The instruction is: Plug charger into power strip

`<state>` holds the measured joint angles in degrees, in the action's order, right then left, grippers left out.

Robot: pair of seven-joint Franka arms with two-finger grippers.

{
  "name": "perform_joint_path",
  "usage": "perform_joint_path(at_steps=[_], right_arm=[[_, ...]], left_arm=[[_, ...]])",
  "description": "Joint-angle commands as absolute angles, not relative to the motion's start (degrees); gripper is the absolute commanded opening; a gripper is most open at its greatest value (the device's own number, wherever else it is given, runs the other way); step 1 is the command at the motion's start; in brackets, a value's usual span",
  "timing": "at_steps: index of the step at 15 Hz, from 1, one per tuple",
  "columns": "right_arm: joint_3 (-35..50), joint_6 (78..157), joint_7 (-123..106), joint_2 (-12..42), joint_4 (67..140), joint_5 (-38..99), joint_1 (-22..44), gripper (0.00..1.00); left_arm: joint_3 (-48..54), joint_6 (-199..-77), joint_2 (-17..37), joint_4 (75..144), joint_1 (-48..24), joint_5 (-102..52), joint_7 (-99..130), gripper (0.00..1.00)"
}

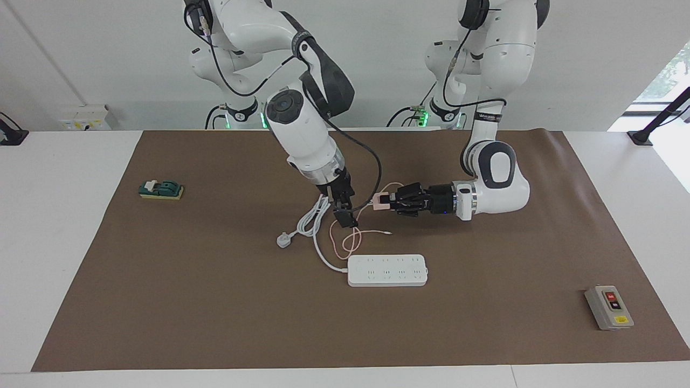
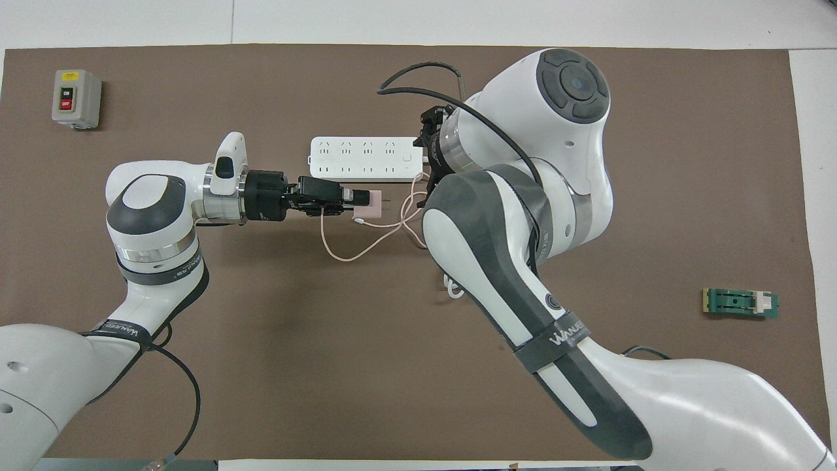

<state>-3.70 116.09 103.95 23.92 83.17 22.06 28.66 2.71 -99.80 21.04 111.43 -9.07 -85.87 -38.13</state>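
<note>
Charger [image 1: 380, 201]: pink cube, clamped in the left hand [image 1: 387, 201], held in the air over the mat between the power strip and the robots; prongs point toward the right arm's end of the bench.
Cable [image 1: 345, 240]: thin, pink, hangs from the charger and loops on the mat (its loose end lies just nearer the robots than the strip).
Left hand: closed on the charger, arm reaching in level from the left arm's end.
Right hand [image 1: 345, 214]: fingers spread, holding nothing, pointing down over the white cord, beside the charger but apart from it.
Power strip [image 1: 387, 270]: white, flat on the mat near the middle, sockets up, nothing plugged in.
White cord [image 1: 315, 218]: thick, runs from the strip's end to a coil and a three-pin plug [image 1: 283, 239] on the mat.
Switch box [image 1: 608, 307]: grey, at the left arm's end, farther from the robots than the strip.
Green part [image 1: 161, 189]: at the right arm's end.
Mat [image 1: 215, 302]: brown, covers the bench [image 1: 54, 242].
</note>
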Motion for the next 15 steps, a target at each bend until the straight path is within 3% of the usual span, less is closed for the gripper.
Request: perform_joint_path(at_steps=[1,4,8,15], right_arm=[[-3.08,113.04,98.89,20.93,85.17,20.83,25.5,1.0],[-3.25,109.08,91.08,19.34,85.43,20.66,22.25,1.0],[-3.51,104.43,79.14,17.15,85.78,20.13,18.29,1.0],[-3.6,95.03,51.29,11.96,85.78,13.73,11.69,1.0]], left_arm=[[2.64,-99.4,18.02,113.12,-8.0,-79.48,-33.68,0.0],[2.2,-100.54,17.49,111.63,-8.09,-73.58,-33.04,0.0],[2.55,-103.61,17.49,106.79,-9.14,-53.47,-35.14,0.0],[2.64,-110.81,19.15,102.04,-11.42,-37.12,-42.16,0.0]])
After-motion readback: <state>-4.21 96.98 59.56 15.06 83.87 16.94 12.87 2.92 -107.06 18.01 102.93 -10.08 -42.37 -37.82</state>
